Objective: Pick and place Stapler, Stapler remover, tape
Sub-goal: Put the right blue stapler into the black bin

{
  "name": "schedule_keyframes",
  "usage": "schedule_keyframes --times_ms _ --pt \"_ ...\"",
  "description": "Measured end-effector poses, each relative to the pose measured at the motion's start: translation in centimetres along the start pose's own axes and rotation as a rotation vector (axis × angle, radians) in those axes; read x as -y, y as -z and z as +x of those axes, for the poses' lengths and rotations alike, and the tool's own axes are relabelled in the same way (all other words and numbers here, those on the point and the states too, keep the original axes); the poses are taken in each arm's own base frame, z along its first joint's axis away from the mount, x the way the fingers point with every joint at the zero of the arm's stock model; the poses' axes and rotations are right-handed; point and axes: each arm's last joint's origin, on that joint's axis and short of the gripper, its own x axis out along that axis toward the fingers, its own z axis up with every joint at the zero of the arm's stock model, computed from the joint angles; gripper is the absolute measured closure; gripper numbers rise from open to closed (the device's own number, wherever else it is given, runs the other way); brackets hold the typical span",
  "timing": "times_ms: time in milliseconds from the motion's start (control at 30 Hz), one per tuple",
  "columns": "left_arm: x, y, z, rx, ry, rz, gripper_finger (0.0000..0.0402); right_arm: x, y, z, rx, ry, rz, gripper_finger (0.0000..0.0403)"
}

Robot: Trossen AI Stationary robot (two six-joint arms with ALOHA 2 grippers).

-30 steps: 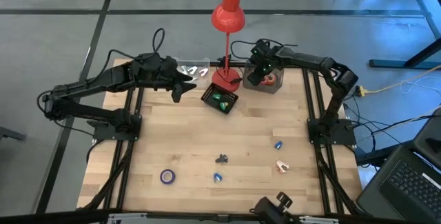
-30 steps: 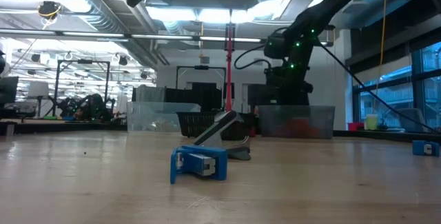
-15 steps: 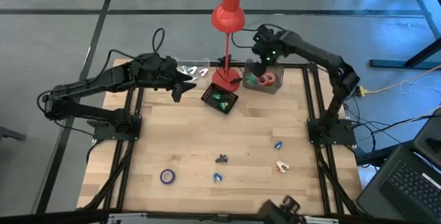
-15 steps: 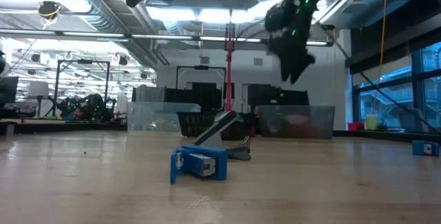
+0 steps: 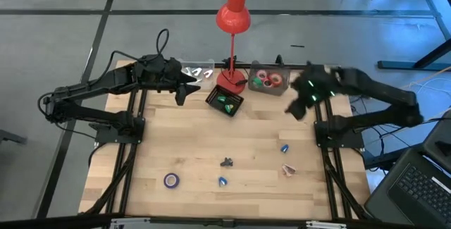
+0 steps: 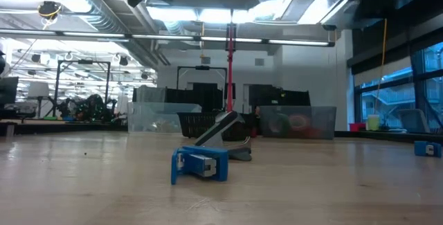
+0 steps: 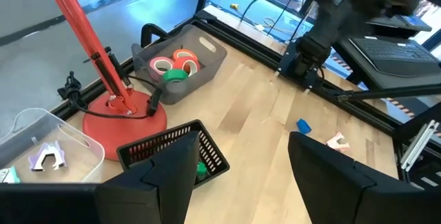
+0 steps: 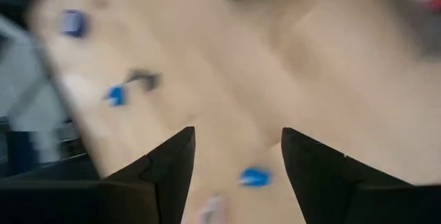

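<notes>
A grey bin [image 5: 270,81] at the far right holds red, pink and green tape rolls [image 7: 176,65]. One purple-blue tape roll [image 5: 171,180] lies flat on the table near the front left. A dark stapler [image 5: 226,162] rests mid-table, its top raised in the low view [image 6: 221,129]. A pale claw-shaped stapler remover [image 7: 43,156] lies in a clear tray [image 5: 197,69]. My right gripper [image 5: 294,107] hangs open above the table's right side, near of the bin, with nothing between its fingers [image 8: 238,133]. My left gripper [image 5: 192,86] stands open and holds nothing, high beside the clear tray.
A red desk lamp [image 5: 232,25] stands on its base between tray and bin. A black mesh basket [image 5: 225,101] holds green pieces. Small blue pieces [image 5: 223,181] [image 5: 285,147] and a pink-white piece [image 5: 287,169] lie on the near half of the table.
My right gripper has risen out of the grey bin and swung fast toward the table's right and near side, tilting away from straight down. The tape rolls stay in the bin.
</notes>
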Motion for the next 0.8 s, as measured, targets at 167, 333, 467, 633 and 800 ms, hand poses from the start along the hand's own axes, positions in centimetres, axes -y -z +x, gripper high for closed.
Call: schedule_keyframes --times_ms 167,333,467,633,800 --pt "0.0 0.0 0.0 0.001 -0.001 0.000 0.0180 -1.7 4.4 1.4 -0.005 -0.199 0.067 0.0186" --pt "0.0 0.0 0.0 0.000 -0.001 -0.003 0.0180 -3.5 6.7 5.0 -0.060 -0.315 -0.068 0.0185" --pt "0.0 0.0 0.0 0.001 -0.001 -0.003 0.0180 -3.5 8.5 8.4 -0.143 -0.254 -0.375 0.0185" --pt "0.0 0.0 0.0 0.004 0.000 -0.003 0.0180 -2.5 9.5 11.7 -0.251 -0.105 -0.705 0.0185" --pt "0.0 0.0 0.0 0.004 0.000 -0.003 0.0180 -2.1 9.7 13.7 -0.336 -0.010 -1.034 0.0185"
